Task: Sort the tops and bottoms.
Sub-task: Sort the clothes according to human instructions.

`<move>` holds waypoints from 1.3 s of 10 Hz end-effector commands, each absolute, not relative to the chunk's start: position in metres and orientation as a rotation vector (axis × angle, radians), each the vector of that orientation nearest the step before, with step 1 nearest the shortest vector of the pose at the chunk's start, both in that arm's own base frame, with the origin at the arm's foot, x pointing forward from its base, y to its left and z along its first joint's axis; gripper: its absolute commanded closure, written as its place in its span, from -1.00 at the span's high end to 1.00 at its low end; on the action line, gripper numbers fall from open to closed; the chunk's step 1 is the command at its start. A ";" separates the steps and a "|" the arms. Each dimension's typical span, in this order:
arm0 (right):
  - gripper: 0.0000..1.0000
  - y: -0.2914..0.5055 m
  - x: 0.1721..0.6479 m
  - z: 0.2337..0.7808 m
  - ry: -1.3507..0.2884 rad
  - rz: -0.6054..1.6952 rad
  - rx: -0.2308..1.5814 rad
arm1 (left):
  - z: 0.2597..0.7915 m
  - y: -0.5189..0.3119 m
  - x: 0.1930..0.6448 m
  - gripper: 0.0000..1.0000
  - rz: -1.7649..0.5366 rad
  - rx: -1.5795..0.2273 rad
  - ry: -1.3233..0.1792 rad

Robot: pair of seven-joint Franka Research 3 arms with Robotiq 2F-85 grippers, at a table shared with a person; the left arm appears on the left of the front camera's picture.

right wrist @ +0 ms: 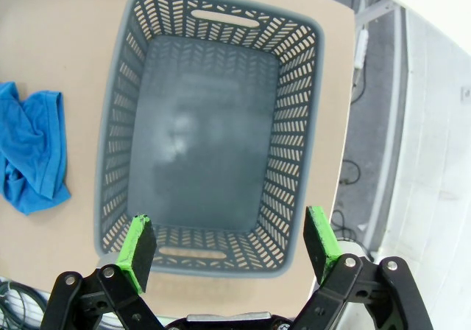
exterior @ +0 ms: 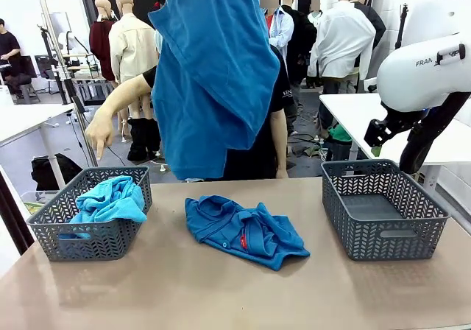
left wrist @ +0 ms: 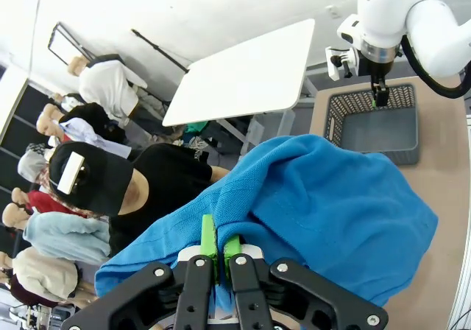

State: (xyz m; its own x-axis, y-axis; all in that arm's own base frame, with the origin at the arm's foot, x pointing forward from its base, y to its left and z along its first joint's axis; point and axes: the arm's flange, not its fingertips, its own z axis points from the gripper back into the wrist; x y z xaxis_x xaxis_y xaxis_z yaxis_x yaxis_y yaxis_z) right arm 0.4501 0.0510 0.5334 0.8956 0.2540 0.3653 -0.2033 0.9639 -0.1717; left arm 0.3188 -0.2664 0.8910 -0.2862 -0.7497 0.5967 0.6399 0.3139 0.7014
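Clamping the blue top [exterior: 213, 72], your left gripper [left wrist: 219, 243] dangles it vertically, left basket [exterior: 88, 245] at seven o'clock, right gripper [right wrist: 229, 234] released.

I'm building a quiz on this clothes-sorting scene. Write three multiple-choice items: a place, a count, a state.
1. The turquoise fabric garment lies: A) in the left grey plastic lattice basket; B) in the right basket; C) on the floor.
2. Grey baskets on the brown table: A) one; B) two; C) three.
3. The left gripper is: A) open; B) shut on the hanging blue fabric garment; C) resting on the table.
Answers: 1 A, it is heaped inside that basket. 2 B, the left one plus the right grey basket. 3 B, its green pads pinch the cloth.
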 end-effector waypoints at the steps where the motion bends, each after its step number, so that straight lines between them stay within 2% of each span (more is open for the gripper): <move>1: 1.00 0.052 0.452 0.535 -0.388 0.225 -0.149 | 0.896 -0.265 0.317 -1.00 -1.348 0.132 -1.302; 10: 1.00 0.052 0.452 0.535 -0.388 0.225 -0.149 | 0.891 -0.266 0.319 -1.00 -1.358 0.127 -1.276; 13: 1.00 0.052 0.452 0.535 -0.388 0.225 -0.149 | 0.920 -0.209 0.342 -1.00 -1.235 0.260 -1.358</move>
State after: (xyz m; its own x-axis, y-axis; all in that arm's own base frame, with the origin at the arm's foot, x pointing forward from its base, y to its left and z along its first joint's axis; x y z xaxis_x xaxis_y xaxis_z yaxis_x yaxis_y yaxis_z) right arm 0.4501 0.0507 0.5335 0.8957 0.2534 0.3654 -0.2028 0.9641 -0.1716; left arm 0.3346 -0.2320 0.9051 -0.2629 -0.7624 0.5914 0.5777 0.3665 0.7293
